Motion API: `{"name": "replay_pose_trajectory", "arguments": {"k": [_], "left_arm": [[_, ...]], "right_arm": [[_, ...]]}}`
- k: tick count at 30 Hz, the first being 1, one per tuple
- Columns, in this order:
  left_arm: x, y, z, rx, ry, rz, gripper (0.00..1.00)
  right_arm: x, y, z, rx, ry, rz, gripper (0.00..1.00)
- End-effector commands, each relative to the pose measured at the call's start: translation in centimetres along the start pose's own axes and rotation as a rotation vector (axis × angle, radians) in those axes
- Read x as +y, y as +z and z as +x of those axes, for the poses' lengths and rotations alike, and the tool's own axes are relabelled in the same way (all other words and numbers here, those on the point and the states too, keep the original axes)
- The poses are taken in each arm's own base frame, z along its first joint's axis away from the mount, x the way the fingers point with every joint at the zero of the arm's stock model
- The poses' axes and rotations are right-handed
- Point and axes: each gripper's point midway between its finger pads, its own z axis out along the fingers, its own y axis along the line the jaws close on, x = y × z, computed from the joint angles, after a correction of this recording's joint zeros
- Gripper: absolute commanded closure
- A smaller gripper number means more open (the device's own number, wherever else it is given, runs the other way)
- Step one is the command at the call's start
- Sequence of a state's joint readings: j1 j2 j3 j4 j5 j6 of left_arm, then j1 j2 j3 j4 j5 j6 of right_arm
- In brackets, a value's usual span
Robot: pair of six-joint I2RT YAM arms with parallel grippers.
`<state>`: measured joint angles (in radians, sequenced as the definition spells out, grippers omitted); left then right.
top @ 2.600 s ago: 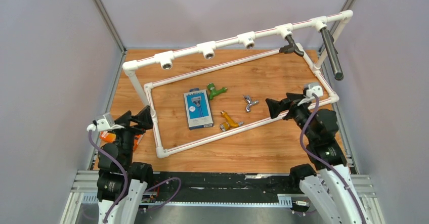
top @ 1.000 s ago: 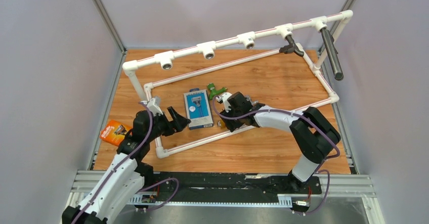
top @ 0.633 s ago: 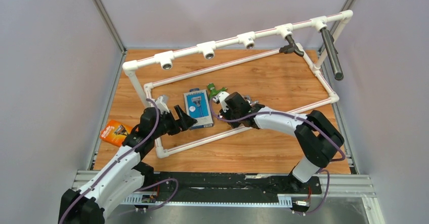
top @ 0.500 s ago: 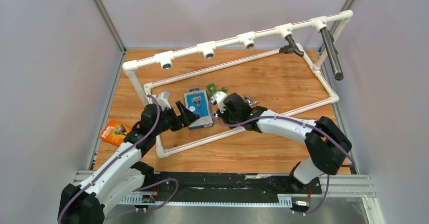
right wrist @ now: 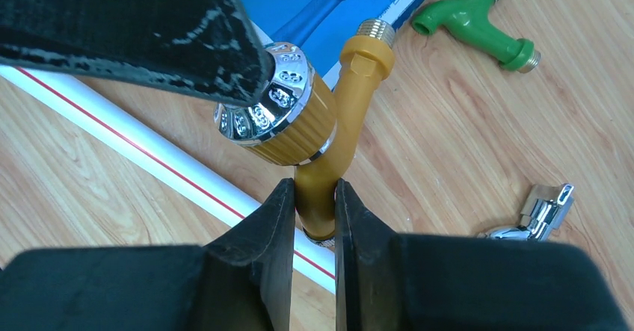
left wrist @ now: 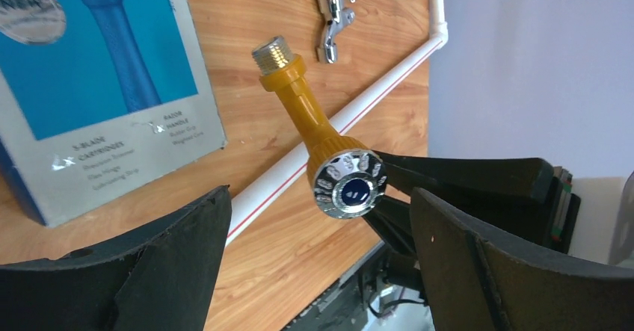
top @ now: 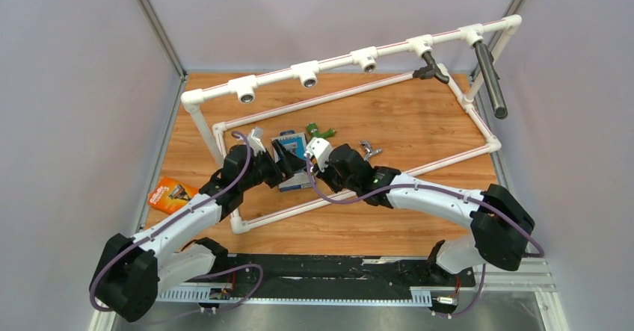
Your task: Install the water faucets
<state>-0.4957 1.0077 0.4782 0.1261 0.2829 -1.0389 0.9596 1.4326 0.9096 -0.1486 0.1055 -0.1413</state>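
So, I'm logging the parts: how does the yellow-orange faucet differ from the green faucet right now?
The yellow-orange faucet is clamped in the right end effector; the green faucet lies loose on the table. The yellow-orange faucet carries a large chrome knob; the green faucet is green apart from a chrome ring. Both are small taps with a metal end.
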Motion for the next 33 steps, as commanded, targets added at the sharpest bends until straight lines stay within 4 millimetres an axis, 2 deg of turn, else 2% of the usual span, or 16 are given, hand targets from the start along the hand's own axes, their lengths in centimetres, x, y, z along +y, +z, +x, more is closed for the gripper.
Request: {"name": "replay_pose_trajectory", "arguments": {"k": [1, 7, 11, 14, 15, 16, 17, 19, 21, 22, 23, 24, 25, 26, 28, 33], "left_arm": [[-3.2, 1.1, -0.8, -0.022, -0.077, 0.064, 0.05], [-1.5, 3.1, 0.0, -0.024, -0.173, -0.014, 0.05], [-1.5, 4.2, 0.6, 0.009, -0.213, -0.016, 0.11], [-2.2, 4.6, 1.1, 0.029, -0.225, 0.011, 0.32], [-2.4, 4.6, 1.3, 0.036, -0.225, 0.017, 0.47], [-2.6, 4.6, 1.2, 0.035, -0.226, 0.026, 0.55], [-2.8, 4.5, 1.3, 0.037, -0.227, 0.033, 0.73], [-3.3, 4.0, 1.1, 0.03, -0.23, 0.048, 1.0], [-3.3, 3.5, 0.9, 0.014, -0.236, 0.044, 1.0], [-2.9, 3.4, 1.0, 0.012, -0.248, 0.029, 1.0], [-3.2, 2.9, 0.7, -0.009, -0.257, 0.036, 1.0], [-2.7, 2.7, 0.8, -0.014, -0.264, 0.023, 1.0], [-2.9, 2.0, 0.4, -0.036, -0.273, 0.029, 1.0], [-2.9, 1.9, 0.3, -0.048, -0.279, 0.026, 1.0], [-3.1, 1.4, 0.2, -0.054, -0.282, 0.032, 1.0], [-4.2, 0.2, 0.0, -0.058, -0.279, 0.07, 1.0]], "right_arm": [[-0.3, -0.4, -2.0, -0.101, -0.012, 0.037, 1.0], [0.1, 0.4, -1.2, -0.09, -0.03, 0.053, 1.0], [0.5, 0.7, -1.4, -0.109, -0.041, 0.055, 1.0], [0.5, 0.6, -1.4, -0.122, -0.049, 0.066, 1.0], [0.5, 0.6, -1.4, -0.126, -0.051, 0.07, 1.0], [0.6, 0.5, -1.4, -0.131, -0.052, 0.071, 1.0], [0.5, 0.3, -1.6, -0.139, -0.052, 0.073, 1.0], [0.4, 0.0, -1.8, -0.155, -0.054, 0.079, 1.0], [0.3, -0.5, -2.2, -0.175, -0.06, 0.095, 1.0], [0.1, -1.0, -2.6, -0.194, -0.062, 0.113, 0.93], [-0.1, -1.4, -2.8, -0.208, -0.072, 0.138, 0.79], [-0.1, -2.0, -3.2, -0.228, -0.083, 0.145, 0.71], [-0.1, -2.6, -3.6, -0.257, -0.101, 0.161, 0.5], [-0.1, -3.0, -3.7, -0.274, -0.119, 0.175, 0.39], [0.0, -3.8, -4.1, -0.314, -0.147, 0.191, 0.29], [0.0, -4.5, -4.6, -0.333, -0.208, 0.24, 0.19]]}}
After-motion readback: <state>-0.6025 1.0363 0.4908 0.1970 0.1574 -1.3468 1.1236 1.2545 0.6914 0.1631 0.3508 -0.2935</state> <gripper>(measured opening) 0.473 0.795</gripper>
